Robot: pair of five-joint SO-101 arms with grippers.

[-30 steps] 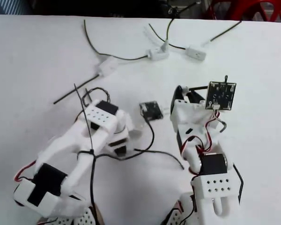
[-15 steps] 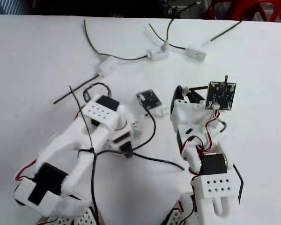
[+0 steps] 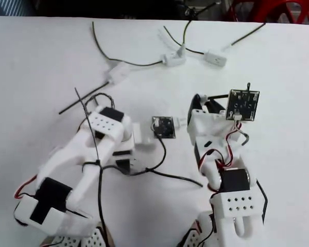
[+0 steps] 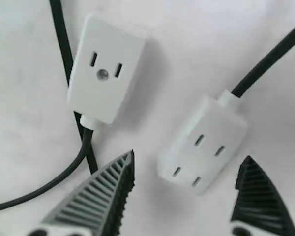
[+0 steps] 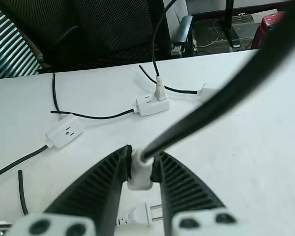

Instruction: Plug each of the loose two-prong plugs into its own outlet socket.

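My left gripper is open above the white table, its ribbed fingers on either side of a white multi-slot outlet block on a black cord. A second white outlet with one socket lies just beyond. My right gripper is shut on a white plug whose black cord runs up and away. In the high view the right gripper hangs mid-table beside the left arm. A loose two-prong plug lies on the table under the right gripper.
Three white outlets on black cords lie across the far table: one at left, one with a plug in it, one at right. A black cable loops between the arms. A chair stands past the far edge.
The left arm has swung its wrist a little toward the far side and then back, ending slightly further left. The right arm has kept still with the plug.
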